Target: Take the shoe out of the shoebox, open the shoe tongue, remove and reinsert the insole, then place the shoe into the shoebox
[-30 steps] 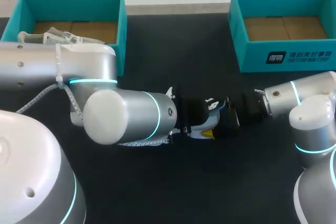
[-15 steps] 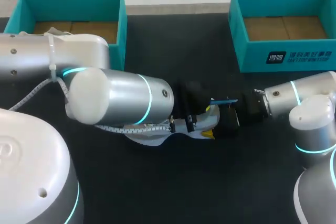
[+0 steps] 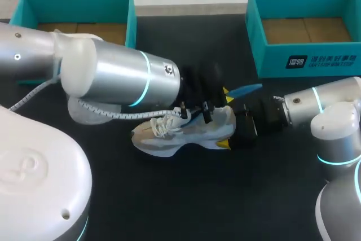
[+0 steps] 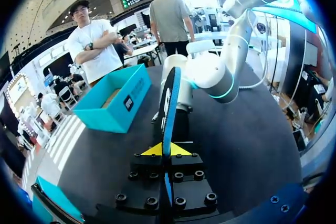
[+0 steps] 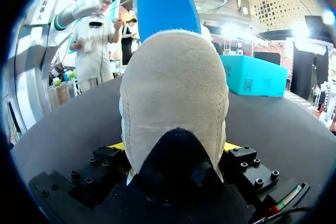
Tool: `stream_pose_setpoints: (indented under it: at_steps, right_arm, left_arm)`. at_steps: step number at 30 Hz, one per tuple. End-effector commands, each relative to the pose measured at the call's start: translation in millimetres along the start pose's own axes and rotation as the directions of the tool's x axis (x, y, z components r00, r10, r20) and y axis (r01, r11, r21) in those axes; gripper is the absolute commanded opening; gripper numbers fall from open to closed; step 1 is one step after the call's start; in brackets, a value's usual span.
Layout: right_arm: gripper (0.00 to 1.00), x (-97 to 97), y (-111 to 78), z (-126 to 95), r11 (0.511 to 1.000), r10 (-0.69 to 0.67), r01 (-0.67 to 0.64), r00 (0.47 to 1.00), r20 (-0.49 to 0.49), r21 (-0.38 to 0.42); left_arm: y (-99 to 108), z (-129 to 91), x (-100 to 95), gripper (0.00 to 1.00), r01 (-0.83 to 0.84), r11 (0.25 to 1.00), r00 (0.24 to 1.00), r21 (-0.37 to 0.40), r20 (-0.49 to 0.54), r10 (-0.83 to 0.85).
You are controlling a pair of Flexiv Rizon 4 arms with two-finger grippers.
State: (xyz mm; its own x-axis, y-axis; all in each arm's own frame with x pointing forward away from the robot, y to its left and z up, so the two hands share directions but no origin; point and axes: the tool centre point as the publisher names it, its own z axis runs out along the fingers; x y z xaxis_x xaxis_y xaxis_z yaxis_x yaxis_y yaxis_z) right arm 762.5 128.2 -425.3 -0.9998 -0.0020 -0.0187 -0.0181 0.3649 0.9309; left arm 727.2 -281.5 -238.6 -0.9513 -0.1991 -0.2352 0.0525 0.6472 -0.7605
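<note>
Left pincer (image 4: pixel 167 149): pressed together on the middle of the insole, which stands on edge between my two yellow tips. It hangs above the heel end of the shoe.
Insole (image 3: pixel 243 90): blue and thin, partly out of the shoe and clear of the worktop. Its free end sticks out past my left pincer towards my right arm.
Right pincer (image 5: pixel 174 148): pinching the shoe at the heel, low on the worktop. A yellow tip shows on each side of the grey suede heel cup.
Shoe (image 3: pixel 180 131): a pale grey and white trainer, upright on its sole near the middle of the worktop and outside both boxes. The toe points towards my left side and the heel towards my right arm. The laces lie loose over the front.
Left shoebox (image 3: pixel 131 12): teal, open-topped, at the far left corner, partly hidden behind my left arm.
Right shoebox (image 3: pixel 304 63): teal, open-topped, at the far right, with a bare cardboard floor. It stands well apart from the shoe.
Worktop (image 3: pixel 186 196): black.
</note>
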Motion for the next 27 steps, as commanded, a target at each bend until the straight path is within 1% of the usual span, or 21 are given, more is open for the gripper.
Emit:
stream_pose_setpoints:
  at_steps: [1, 8, 9, 10, 18, 24, 27]
  right_arm:
    - [0.00, -0.9, -2.5, 4.9, 1.000, 0.000, 0.000, 1.000, 0.002, 0.003]
    - [0.00, -0.9, -2.5, 4.9, 1.000, 0.000, 0.000, 1.000, 0.002, 0.003]
    - [0.00, -0.9, -2.5, 4.9, 1.000, 0.000, 0.000, 1.000, 0.002, 0.003]
    - [0.00, -0.9, -2.5, 4.9, 1.000, 0.000, 0.000, 1.000, 0.002, 0.003]
    - [0.00, -0.9, -2.5, 4.9, 1.000, 0.000, 0.000, 1.000, 0.002, 0.003]
    - [0.00, -0.9, -2.5, 4.9, 1.000, 0.000, 0.000, 1.000, 0.002, 0.003]
    - [0.00, -0.9, -2.5, 4.9, 1.000, 0.000, 0.000, 1.000, 0.002, 0.003]
  left_arm:
    - [-2.5, 7.4, -7.2, 0.00, 0.018, 1.000, 0.992, 0.014, -0.126, -0.016]
    - [-20.4, 4.5, -16.8, 0.00, 0.089, 0.994, 0.978, 0.060, -0.194, -0.075]
    - [-27.1, 1.6, -19.0, 0.00, 0.113, 0.991, 0.970, 0.073, -0.225, -0.094]
    - [-31.8, -0.2, -20.7, 0.00, 0.120, 0.990, 0.968, 0.079, -0.230, -0.099]
    - [-72.0, -22.8, -29.9, 0.00, 0.195, 0.969, 0.919, 0.153, -0.373, -0.126]
    - [-93.1, -36.3, -37.4, 0.00, 0.235, 0.952, 0.889, 0.194, -0.438, -0.130]
    - [-102.5, -46.7, -45.5, 0.00, 0.287, 0.932, 0.857, 0.220, -0.493, -0.148]
